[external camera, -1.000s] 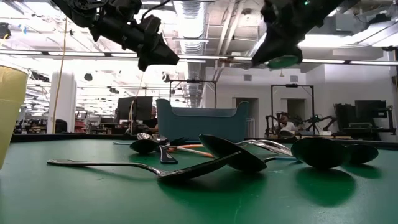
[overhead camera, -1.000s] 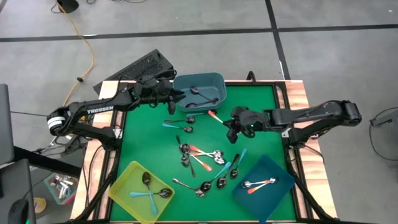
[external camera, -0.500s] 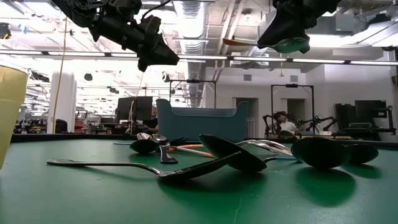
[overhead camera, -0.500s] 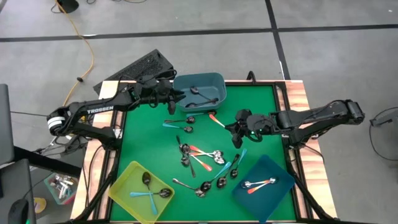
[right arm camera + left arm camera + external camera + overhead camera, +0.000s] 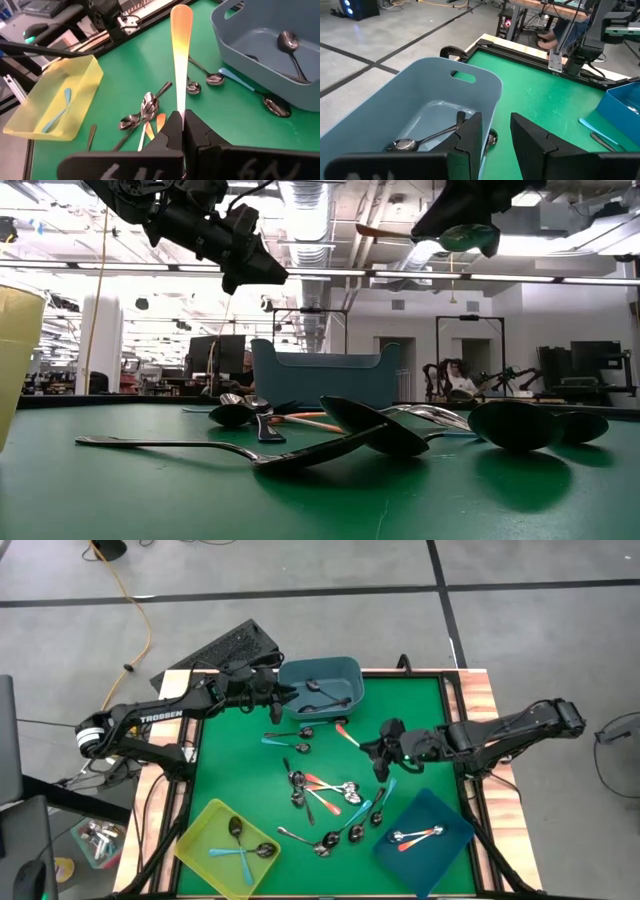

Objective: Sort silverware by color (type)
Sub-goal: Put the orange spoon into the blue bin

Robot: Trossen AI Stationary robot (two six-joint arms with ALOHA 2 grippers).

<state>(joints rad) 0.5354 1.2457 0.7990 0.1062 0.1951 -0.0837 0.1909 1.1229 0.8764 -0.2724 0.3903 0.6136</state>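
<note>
Right end effector (image 5: 379,754) lifts an orange-handled spoon (image 5: 180,45) above the green table (image 5: 420,710).

Nearest the low camera, dark metal spoons (image 5: 300,442) lie scattered mid-table among teal- and orange-handled ones. The yellow bin (image 5: 228,846) at the near left corner holds teal-handled spoons; the dark blue bin (image 5: 425,835) at the near right holds an orange-handled one. Above the scatter, the right end effector's fingers are clamped tight on the spoon's lower end, its orange handle pointing away from the wrist. Farther back, the left end effector (image 5: 283,692) hovers at the near rim of the grey-blue bin (image 5: 320,683), its fingers (image 5: 470,135) partly apart and holding nothing; dark metal spoons lie inside that bin.
</note>
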